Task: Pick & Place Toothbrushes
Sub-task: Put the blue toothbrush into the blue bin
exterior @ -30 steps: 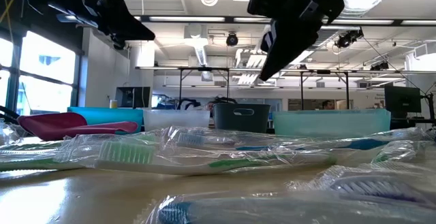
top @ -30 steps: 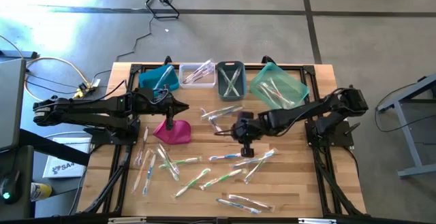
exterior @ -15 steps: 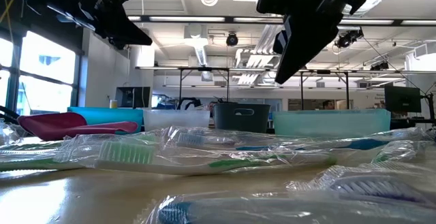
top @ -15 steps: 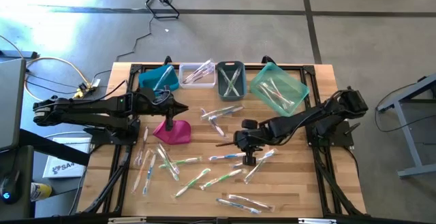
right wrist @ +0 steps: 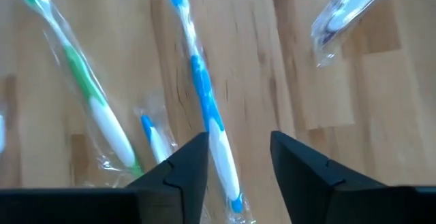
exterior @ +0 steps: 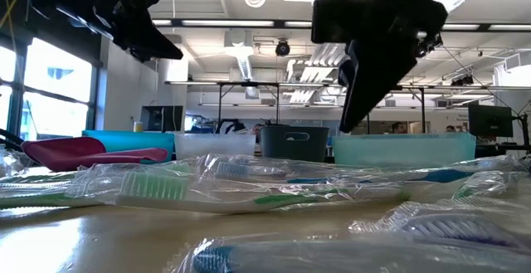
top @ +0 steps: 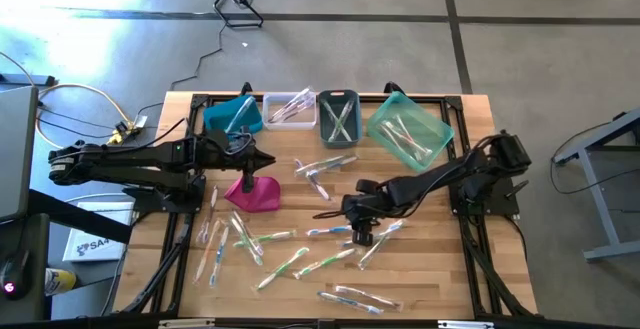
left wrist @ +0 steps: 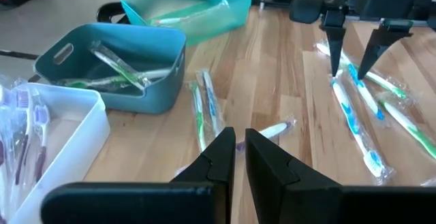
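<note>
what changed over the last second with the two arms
The right gripper swung from mid-table toward the near edge and dropped lower, opening its fingers; it now straddles a blue-and-white toothbrush lying on the table, not yet gripped. The left gripper stayed nearly shut above the magenta pouch, and the loose toothbrushes and bins did not move.
</note>
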{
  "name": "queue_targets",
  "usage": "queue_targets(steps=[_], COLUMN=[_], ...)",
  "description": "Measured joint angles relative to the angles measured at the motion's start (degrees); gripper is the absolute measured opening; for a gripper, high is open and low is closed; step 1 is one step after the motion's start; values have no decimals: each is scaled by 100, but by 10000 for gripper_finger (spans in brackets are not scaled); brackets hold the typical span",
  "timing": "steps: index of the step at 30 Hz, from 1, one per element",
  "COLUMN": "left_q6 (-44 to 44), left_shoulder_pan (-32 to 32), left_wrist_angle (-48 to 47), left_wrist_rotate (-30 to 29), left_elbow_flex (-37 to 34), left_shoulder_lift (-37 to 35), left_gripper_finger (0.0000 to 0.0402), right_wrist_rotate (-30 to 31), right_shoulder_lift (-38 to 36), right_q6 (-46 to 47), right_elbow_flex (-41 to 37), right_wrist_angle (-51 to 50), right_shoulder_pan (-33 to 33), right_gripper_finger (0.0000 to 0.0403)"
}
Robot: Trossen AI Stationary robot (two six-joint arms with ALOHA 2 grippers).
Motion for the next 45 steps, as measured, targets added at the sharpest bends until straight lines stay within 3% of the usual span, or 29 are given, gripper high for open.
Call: queue_targets(steps=[17,22,38,45], left_q6=[0,2,2,2], left_shoulder_pan=[0,0,0,0], left_wrist_angle=[-227,-228,-230,-228], left_wrist_rotate=[0,-2,-2,-2], left_elbow_flex=[-5,-5,-5,-5], left_shoulder_lift=[0,0,0,0], left_gripper_finger=[29,29,29,29], right_wrist_rotate=[-310,-42,44,22], right_shoulder_lift=[922,931,939,938], right_q6=[-16,-20,-284,-333], right_elbow_flex=[19,13,9,9], right_wrist_angle=[65,90,52,25], right_shoulder_pan=[22,41,34,34], right_gripper_finger=[150,147,31,15])
